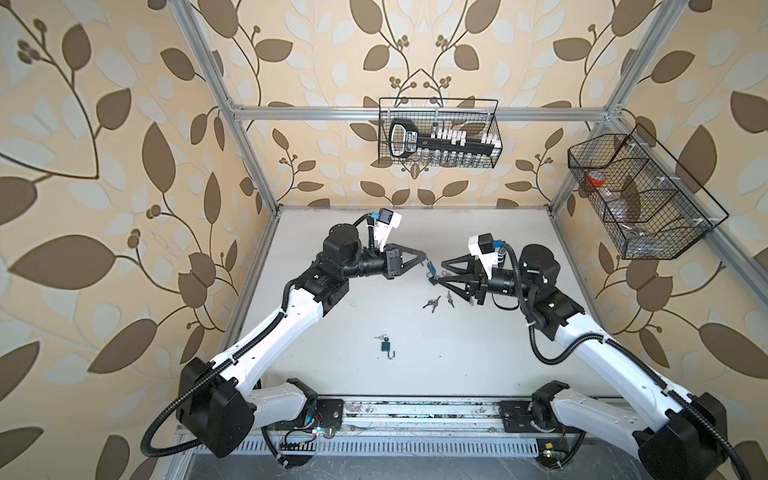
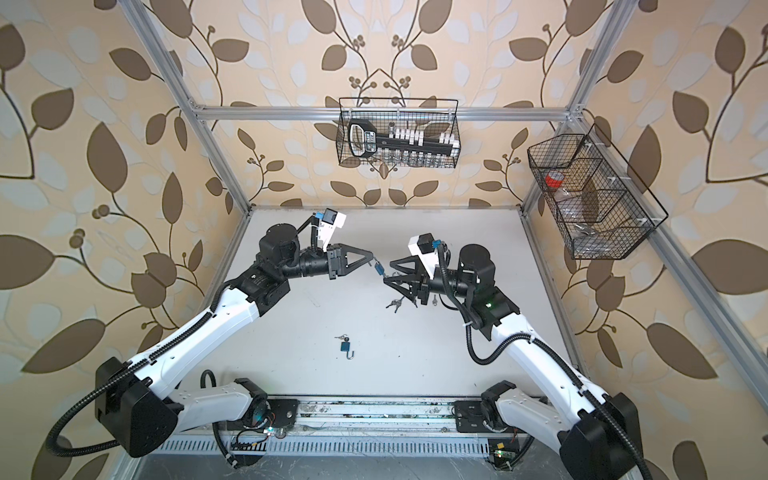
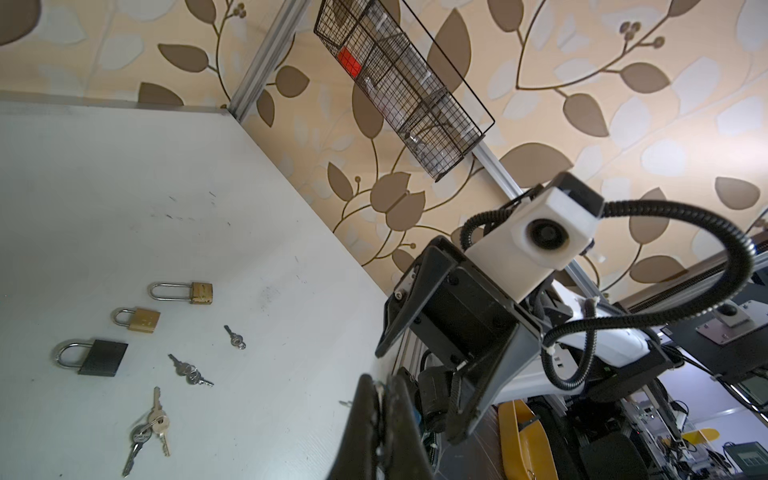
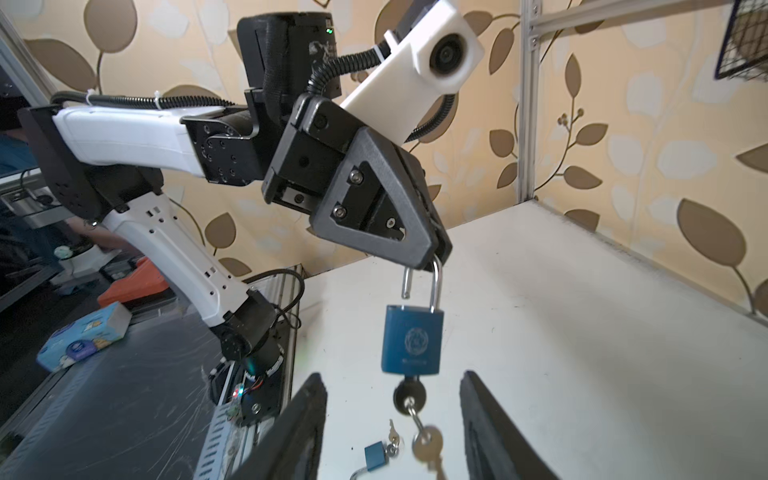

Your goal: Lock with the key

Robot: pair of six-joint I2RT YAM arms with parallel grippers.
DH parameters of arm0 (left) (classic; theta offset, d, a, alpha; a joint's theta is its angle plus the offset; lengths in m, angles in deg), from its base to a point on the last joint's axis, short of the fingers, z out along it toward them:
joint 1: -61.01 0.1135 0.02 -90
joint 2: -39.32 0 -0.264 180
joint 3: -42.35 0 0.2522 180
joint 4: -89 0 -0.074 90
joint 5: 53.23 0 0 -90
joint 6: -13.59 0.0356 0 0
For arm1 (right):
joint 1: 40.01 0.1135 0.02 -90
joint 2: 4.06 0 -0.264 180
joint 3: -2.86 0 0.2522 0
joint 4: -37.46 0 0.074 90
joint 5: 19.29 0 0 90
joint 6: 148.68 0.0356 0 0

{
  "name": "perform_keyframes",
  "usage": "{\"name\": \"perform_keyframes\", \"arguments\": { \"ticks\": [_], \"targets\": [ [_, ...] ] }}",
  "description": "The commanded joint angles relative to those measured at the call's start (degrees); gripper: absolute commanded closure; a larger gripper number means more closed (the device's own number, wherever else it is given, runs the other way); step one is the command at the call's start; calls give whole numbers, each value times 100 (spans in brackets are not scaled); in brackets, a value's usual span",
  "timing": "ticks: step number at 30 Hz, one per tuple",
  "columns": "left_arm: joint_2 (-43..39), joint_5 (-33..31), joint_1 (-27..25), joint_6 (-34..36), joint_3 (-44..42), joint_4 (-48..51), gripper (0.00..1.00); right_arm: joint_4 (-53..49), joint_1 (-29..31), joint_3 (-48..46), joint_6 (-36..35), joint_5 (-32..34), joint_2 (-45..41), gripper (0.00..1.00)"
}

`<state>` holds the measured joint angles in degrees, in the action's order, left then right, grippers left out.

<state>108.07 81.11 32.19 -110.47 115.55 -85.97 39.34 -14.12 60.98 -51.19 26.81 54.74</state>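
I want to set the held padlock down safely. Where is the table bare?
Bare: the table strip along the back wall, and the front stretch between the loose blue padlock and the right arm. Crowded: the middle by the right gripper, where keys and three more padlocks lie.

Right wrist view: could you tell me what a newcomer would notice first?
The blue padlock draws the eye: it hangs from the left tool, pinched by its open shackle, a key in its underside. The right tool stands open by that key. A second blue padlock lies on the table.
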Motion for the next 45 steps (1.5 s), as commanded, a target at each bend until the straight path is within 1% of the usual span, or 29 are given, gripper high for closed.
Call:
{"name": "perform_keyframes", "arguments": {
  "ticks": [1, 3, 5, 9, 11, 21, 26, 32, 38, 45],
  "targets": [
    [-257, -197, 2, -432, -95, -794, 100, 908, 316, -324, -365, 1100, -157, 42],
    [-240, -174, -1, -609, -159, -1007, 100, 991, 601, -381, -675, 1470, -168, 43],
    [-209, -99, -1, -737, -213, -1206, 100, 1092, 812, -386, -833, 1773, -156, 43],
    [-195, -22, 3, -778, -244, -1255, 100, 1325, 1020, -426, -914, 2385, -170, 46],
    [-197, 13, 3, -777, -242, -1254, 100, 1422, 1028, -450, -942, 2497, -183, 47],
    [-169, 169, -1, -836, -255, -1386, 100, 1100, 1030, -174, -957, 2116, 76, 55],
    [-134, 385, 0, -960, -275, -1685, 100, 1112, 1020, -109, -739, 1933, 178, 57],
    [-169, 432, 0, -953, -295, -1705, 100, 1332, 1014, -42, -365, 1635, 226, 61],
    [-195, 435, -1, -945, -294, -1693, 100, 1446, 1002, -25, -226, 1647, 220, 64],
    [-189, 430, -1, -927, -279, -1676, 100, 1460, 967, -26, -153, 1657, 212, 70]
  ]
}}
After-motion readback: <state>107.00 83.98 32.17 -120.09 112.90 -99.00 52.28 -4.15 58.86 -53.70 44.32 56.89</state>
